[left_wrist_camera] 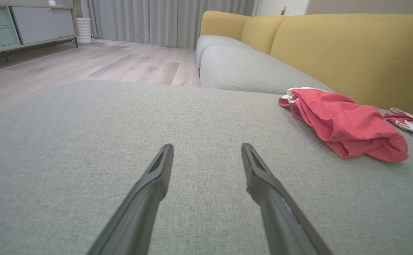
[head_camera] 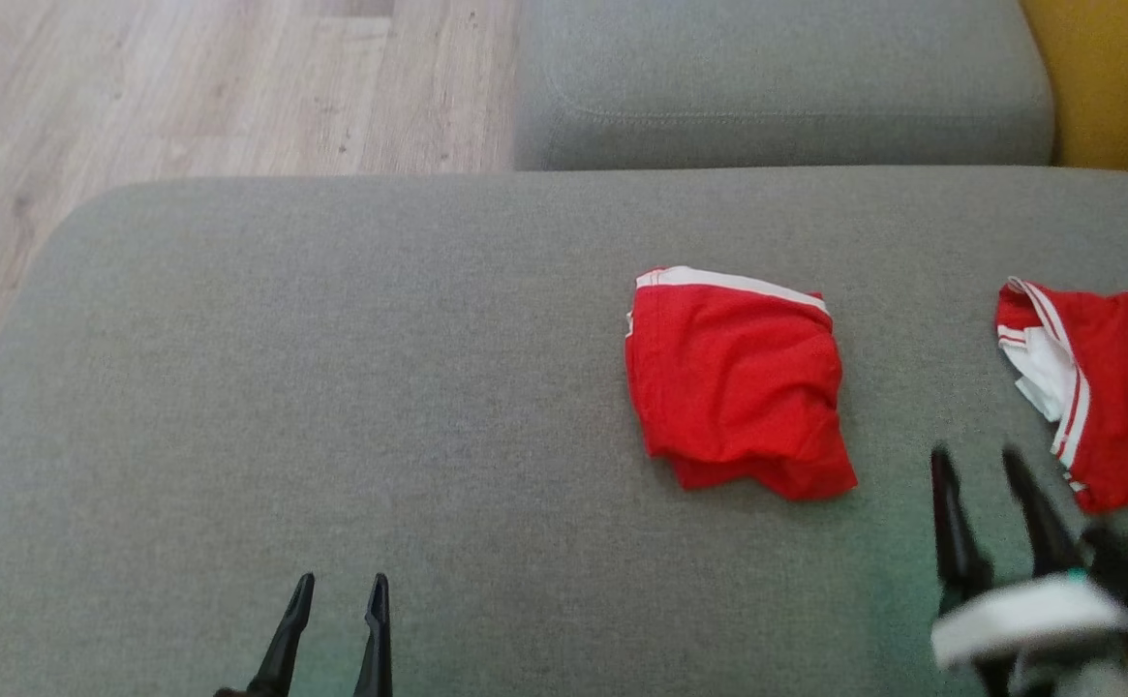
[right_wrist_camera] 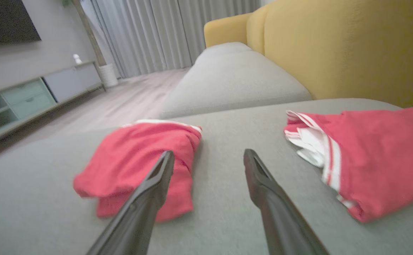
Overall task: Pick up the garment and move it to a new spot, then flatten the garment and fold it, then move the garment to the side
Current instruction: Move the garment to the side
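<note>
Grey woven sofa seat cushion (head_camera: 331, 387) carries 2 garments. Folded red cloth garment with white band (head_camera: 733, 387): right of cushion centre, lying flat. Second red garment with white stripes (head_camera: 1125, 387): at right edge, rumpled. Left pincer (head_camera: 342, 581): released, empty, near front edge. Right pincer (head_camera: 975, 455): released, empty, between the 2 garments, touching neither.
</note>
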### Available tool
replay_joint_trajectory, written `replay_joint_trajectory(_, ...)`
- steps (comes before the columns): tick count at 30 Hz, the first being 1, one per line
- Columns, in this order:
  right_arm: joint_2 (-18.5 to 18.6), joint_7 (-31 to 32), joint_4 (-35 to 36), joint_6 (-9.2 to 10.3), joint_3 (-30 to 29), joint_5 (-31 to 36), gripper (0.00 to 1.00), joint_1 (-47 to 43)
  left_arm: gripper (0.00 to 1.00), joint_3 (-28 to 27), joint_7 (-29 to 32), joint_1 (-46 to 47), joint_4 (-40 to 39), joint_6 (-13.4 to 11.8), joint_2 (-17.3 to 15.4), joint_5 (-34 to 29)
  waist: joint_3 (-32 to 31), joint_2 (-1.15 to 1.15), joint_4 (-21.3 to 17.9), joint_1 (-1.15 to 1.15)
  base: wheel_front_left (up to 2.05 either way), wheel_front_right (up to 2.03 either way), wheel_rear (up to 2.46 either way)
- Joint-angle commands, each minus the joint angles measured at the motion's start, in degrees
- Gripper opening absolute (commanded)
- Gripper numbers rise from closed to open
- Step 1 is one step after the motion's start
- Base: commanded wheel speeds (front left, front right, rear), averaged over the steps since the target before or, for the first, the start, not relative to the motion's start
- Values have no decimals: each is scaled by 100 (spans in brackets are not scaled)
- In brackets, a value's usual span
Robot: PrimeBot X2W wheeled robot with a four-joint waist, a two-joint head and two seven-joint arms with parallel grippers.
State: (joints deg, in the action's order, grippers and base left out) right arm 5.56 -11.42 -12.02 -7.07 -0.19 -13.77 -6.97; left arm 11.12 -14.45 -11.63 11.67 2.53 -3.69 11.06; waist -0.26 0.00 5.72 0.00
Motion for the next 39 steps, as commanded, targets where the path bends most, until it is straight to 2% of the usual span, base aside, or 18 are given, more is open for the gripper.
replay_joint_trajectory(1, 148, 285, 330, -42, 135, -384, 100, 639, 100, -173, -55, 220, -210, 15, 44, -11, 78, 0, 9, 0, 0, 0, 0)
replay_joint_trajectory(3, 174, 523, 369, -42, 117, -608, 100, 816, 100, -161, -55, 241, -217, 20, 46, -17, 121, 0, 25, 0, 0, 0, 0)
replay_joint_trajectory(5, 276, 1035, 383, -42, 105, -885, 100, 1184, 100, -132, -55, 293, -216, 34, 51, -27, 201, 0, 65, 0, 0, 0, 0)
replay_joint_trajectory(7, 211, 1657, 243, -42, -14, -1228, 100, 1570, 100, -90, -55, 337, -204, 51, 55, -42, 273, 0, 123, 0, 0, 0, 0)
replay_joint_trajectory(11, 63, 2756, -271, -42, -178, -1642, 100, 2268, 100, -16, -55, 426, -145, 83, 62, -48, 373, 0, 315, 0, 0, 0, 0)
replay_joint_trajectory(13, -46, 3289, -835, -42, -394, -1738, 100, 2583, 100, 33, -55, 481, -130, 70, 68, -9, 430, 0, 492, 0, 0, 0, 0)
replay_joint_trajectory(20, -214, 3649, -2125, -42, -1089, -1450, 100, 3002, 100, 153, -55, 510, -121, 23, 77, 73, 536, 0, 821, 0, 0, 0, 0)
replay_joint_trajectory(27, -265, 3794, -2653, -42, -992, -2350, 100, 3304, 100, 182, -55, 555, -189, -24, 79, 116, 610, 0, 814, 0, 0, 0, 0)
replay_joint_trajectory(28, -266, 3797, -2677, -42, -925, -2522, 58, 3341, 100, 186, -55, 567, -198, -31, 79, 125, 617, 0, 774, 0, 0, 0, 0)
replay_joint_trajectory(29, -266, 3792, -2693, -42, -872, -2675, 0, 3366, 100, 194, -55, 580, -204, -33, 80, 132, 622, 0, 735, 0, 0, 0, 0)
replay_joint_trajectory(35, -210, 3763, -2601, -42, -613, -2929, 0, 3536, 100, 221, -55, 617, -241, -65, 80, 194, 686, 0, 285, 0, 0, 0, 0)
replay_joint_trajectory(39, 178, 3841, -2344, -42, -403, -2761, 0, 3681, 100, 196, -55, 666, -278, -72, 80, 188, 793, 0, -125, 0, 0, 0, 0)
